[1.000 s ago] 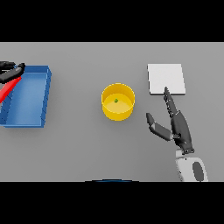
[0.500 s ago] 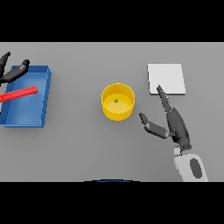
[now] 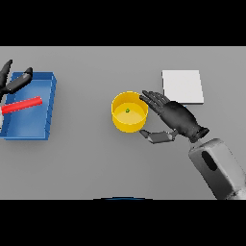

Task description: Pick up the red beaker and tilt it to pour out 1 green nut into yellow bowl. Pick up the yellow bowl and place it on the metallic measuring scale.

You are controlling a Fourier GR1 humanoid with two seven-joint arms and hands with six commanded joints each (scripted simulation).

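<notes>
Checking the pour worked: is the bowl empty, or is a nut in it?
Not empty. One small green nut lies on the floor of the upright yellow bowl, near its middle.

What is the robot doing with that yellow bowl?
The right hand is open beside the yellow bowl, fingers by its rim and thumb near its base, not yet gripping. A green nut sits inside the bowl. The red beaker lies in the blue tray, with the left hand open beside it. The metallic scale waits behind.
</notes>
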